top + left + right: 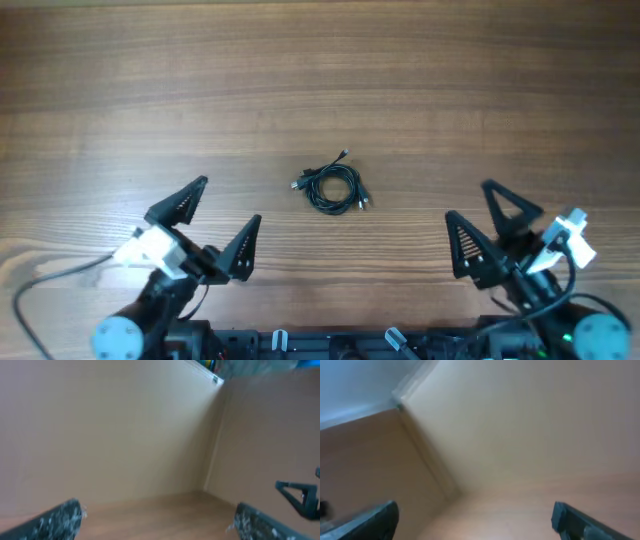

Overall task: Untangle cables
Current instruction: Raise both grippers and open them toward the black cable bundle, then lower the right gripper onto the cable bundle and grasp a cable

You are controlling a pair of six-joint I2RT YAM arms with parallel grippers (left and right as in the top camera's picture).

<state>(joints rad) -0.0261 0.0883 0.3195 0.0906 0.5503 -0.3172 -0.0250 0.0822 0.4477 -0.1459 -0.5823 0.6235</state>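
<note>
**A:** What takes up most of the overhead view?

**B:** A wooden tabletop (320, 70), its grain running left to right, filling the picture from edge to edge.

**A:** And the arms?

**B:** Both rise from the near edge. The left pincer (229, 199) sits toward the near left corner, its two dark triangular fingers spread wide with nothing between them. The right pincer (468, 199) mirrors it toward the near right corner, just as wide apart and just as empty.

**A:** Do the wrist cameras agree?

**B:** Yes. Each shows its own fingers (55, 522) (367, 522) far apart at the bottom corners. Only bare wood and pale panels (100, 435) show between them. Both views are blurred.

**A:** Where are the cables (333, 187)?

**B:** Near the middle of the tabletop, lying flat in one small, loose black coil. It lies between the two pincers and a little farther from the near edge, well apart from each. Small plug ends poke out toward the far edge, the left and the near right. I cannot tell how many cords are in it.
</note>
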